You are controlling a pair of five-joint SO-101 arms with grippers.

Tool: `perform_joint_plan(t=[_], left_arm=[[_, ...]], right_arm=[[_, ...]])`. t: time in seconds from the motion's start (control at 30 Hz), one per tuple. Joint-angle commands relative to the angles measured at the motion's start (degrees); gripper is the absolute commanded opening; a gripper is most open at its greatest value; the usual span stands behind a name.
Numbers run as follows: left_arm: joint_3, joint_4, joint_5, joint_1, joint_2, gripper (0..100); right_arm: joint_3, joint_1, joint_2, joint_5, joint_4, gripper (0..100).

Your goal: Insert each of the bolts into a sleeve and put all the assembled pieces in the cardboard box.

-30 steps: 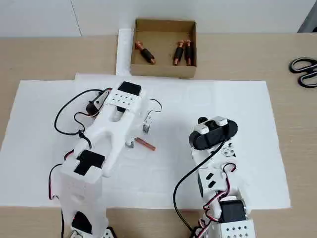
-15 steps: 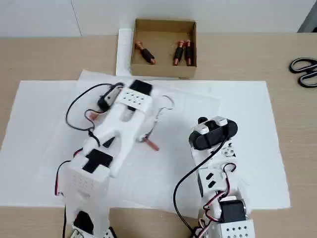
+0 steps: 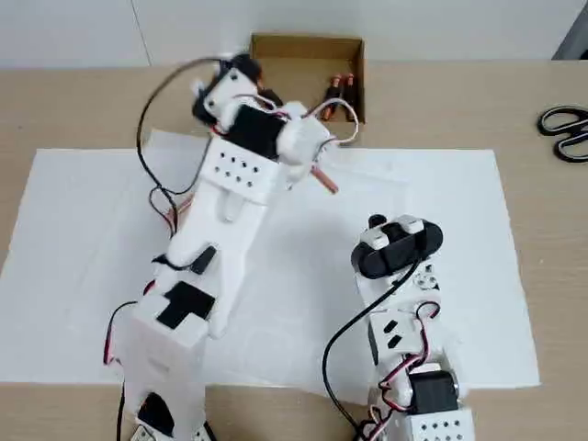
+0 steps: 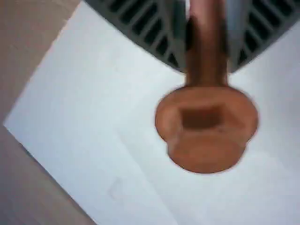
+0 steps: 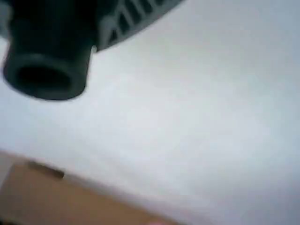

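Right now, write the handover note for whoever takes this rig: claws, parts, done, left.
Left claw: shut on the copper flanged bolt, raised over the white paper sheet near the open cardboard box.
Right claw: shut on the black tubular sleeve over the paper.
Done: at least two assembled pieces lie in the box; the left arm hides part of it.
To do: insert this bolt into the sleeve, then box it.

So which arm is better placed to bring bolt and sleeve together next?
Left, probably. The left hand grips the copper bolt above the white paper, beside the cardboard box. The right arm sits folded low, gripping the black sleeve.
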Motion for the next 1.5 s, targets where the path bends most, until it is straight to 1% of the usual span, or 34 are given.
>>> perform_joint_plan(t=[0.0, 0.13, 0.23, 0.3, 0.4, 0.5, 0.6, 0.7, 0.73, 0.87, 0.97, 1.07, 1.13, 1.17, 1.23, 1.27, 1.37, 1.47], left_arm=[[-3.12, 0.70, -3.52, 0.62, -8.44, 1], [0.57, 1.49, -9.85, 2.55, -12.57, 1], [4.88, 1.85, -13.71, 6.33, -16.97, 1], [8.48, 1.76, -14.59, 9.14, -20.66, 1], [14.11, 1.76, -15.74, 12.22, -25.85, 1], [18.95, 1.41, -15.65, 12.22, -30.42, 1], [20.62, 0.62, -15.65, 8.62, -35.25, 1], [20.62, -2.11, -15.91, 2.55, -39.38, 1], [20.62, -2.99, -16.97, 0.62, -40.53, 1], [20.62, -5.36, -22.15, -6.24, -44.66, 1], [20.62, -6.42, -27.52, -12.84, -46.68, 1], [20.70, -6.24, -31.91, -21.10, -47.12, 1], [20.70, -5.71, -35.43, -25.67, -47.30, 1], [20.62, -4.13, -37.45, -27.16, -47.38, 1], [20.35, 1.23, -41.05, -28.13, -47.38, 1], [20.88, 2.11, -42.81, -27.52, -47.47, 1], [22.73, 1.67, -49.05, -26.11, -47.47, 1], [22.90, 1.67, -49.85, -20.31, -49.76, 1]], right_arm=[[-5.63, -0.40, -0.92, -0.09, -1.19, 0.4], [-8.62, -5.41, -0.92, -3.69, -1.19, 0.4], [-9.41, -11.47, -0.92, -6.51, -1.19, 0.4], [-9.32, -14.02, -0.92, -6.68, -1.54, 0.4], [-9.32, -13.85, -0.92, -6.59, -1.71, 0.4], [-9.41, -11.74, -0.92, -6.51, -1.71, 0.4], [-9.41, -9.89, -0.92, -6.51, -1.63, 0.4], [-9.41, -9.45, -0.92, -6.51, -1.63, 0.4], [-9.41, -9.45, -0.92, -6.51, -1.63, 0.4], [-9.41, -9.45, -0.92, -6.59, -1.63, 0.4], [-9.41, -9.45, -0.92, -6.59, -1.63, 0.4], [-9.41, -9.45, -0.92, -6.59, -1.63, 0.4], [-9.41, -9.45, -0.92, -6.51, -1.54, 0.4], [-9.41, -9.45, -0.92, -6.51, -1.45, 0.4], [-9.41, -9.45, -0.92, -6.51, -1.45, 0.4], [-9.49, -9.54, -0.92, -6.59, -1.54, 0.4], [-9.76, -9.71, -0.92, -6.77, -1.63, 0.4], [-9.85, -9.71, -0.92, -6.77, -1.63, 0.4]])
